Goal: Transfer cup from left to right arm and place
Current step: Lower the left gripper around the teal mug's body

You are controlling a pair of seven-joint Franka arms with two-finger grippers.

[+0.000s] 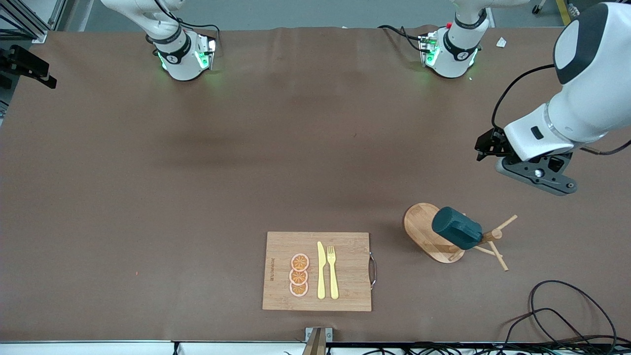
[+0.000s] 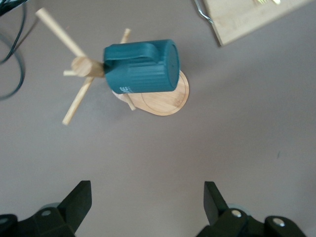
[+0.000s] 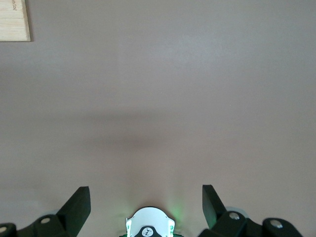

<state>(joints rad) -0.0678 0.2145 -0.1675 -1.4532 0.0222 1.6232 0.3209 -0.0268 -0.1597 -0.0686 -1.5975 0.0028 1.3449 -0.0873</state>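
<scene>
The dark teal cup point(image 1: 457, 228) hangs tilted on a peg of the wooden peg rack point(image 1: 423, 228), toward the left arm's end of the table. The left wrist view shows the cup point(image 2: 140, 66) sideways on the rack point(image 2: 170, 98), its handle by the post. My left gripper point(image 1: 542, 180) hovers over bare table, apart from the cup; in its wrist view the gripper point(image 2: 148, 197) is open and empty. My right gripper point(image 3: 146, 197) is open and empty, high over bare table above its own base point(image 3: 150, 224); its fingers show at the left edge of the front view.
A wooden cutting board point(image 1: 345, 296) with orange slices point(image 1: 299, 275), a yellow knife point(image 1: 321, 270) and a fork point(image 1: 333, 271) lies near the front edge. Black cables point(image 1: 567, 315) lie near the front corner at the left arm's end.
</scene>
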